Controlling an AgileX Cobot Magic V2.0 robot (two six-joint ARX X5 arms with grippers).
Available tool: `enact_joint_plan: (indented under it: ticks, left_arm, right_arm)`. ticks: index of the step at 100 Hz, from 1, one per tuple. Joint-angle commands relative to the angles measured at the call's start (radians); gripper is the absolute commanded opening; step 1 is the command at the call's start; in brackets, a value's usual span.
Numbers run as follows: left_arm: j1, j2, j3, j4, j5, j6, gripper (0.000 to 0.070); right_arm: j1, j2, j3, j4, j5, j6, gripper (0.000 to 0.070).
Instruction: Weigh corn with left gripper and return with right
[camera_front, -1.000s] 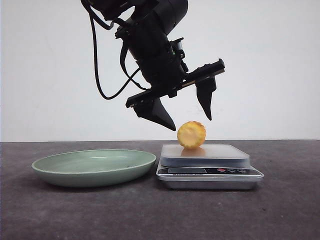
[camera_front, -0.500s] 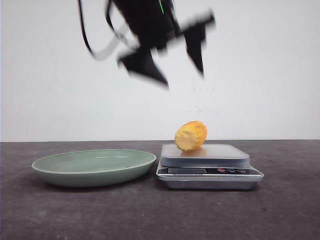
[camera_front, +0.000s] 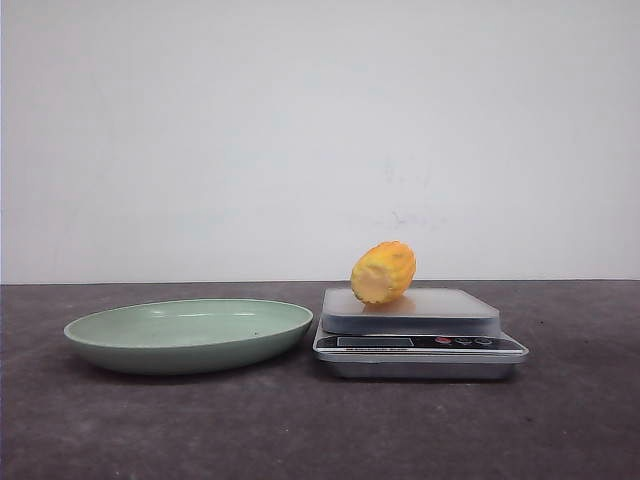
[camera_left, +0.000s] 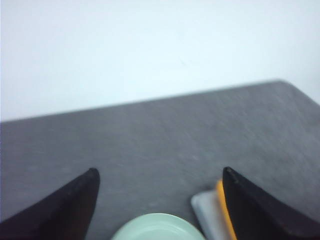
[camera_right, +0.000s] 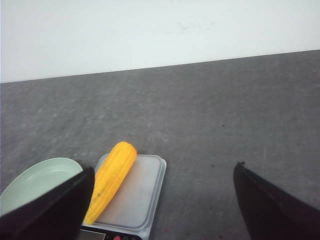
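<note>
Black wedge fingers of the left tool (camera_left: 157, 205) stand wide apart with nothing between them, so it is released; its own view looks down over the dark grey bench (camera_left: 165, 135), with the rim of the green plate (camera_left: 157, 227) and a sliver of the scale beside one finger. Likewise the right tool (camera_right: 162, 202) is spread and empty, high above the bench, its two fingers framing the scale and bare bench below. Neither tool shows in the front view. Yellow-orange corn (camera_front: 383, 271) lies on its side on the scale (camera_front: 420, 335), touching the grey weighing platform toward its left edge, the paler cut end turned to the front and slightly down. From the right wrist view the corn (camera_right: 111, 180) runs lengthwise along the platform's edge nearest the plate. Silver-bodied, the scale stands near the middle of the bench, its display strip and small red button on the front face; the readout is too small to read. Just beside its left edge sits the shallow green plate (camera_front: 188, 334), close but apart
</note>
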Motion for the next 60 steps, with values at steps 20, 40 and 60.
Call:
enact_joint_plan:
  ticks: [20, 40, 60]
  left_arm:
    - [0.003, -0.232, 0.016, -0.247, -0.208, 0.011, 0.0476]
    - [0.003, -0.430, 0.016, -0.428, -0.366, -0.033, 0.0475]
    - [0.003, -0.573, 0.016, -0.638, -0.483, -0.086, 0.0475]
  right_arm:
    - [0.062, 0.032, 0.018, 0.039, -0.003, -0.011, 0.0577]
    - [0.138, 0.123, 0.047, 0.068, 0.001, -0.011, 0.0634]
    - [0.233, 0.214, 0.055, 0.146, 0.047, -0.008, 0.0635]
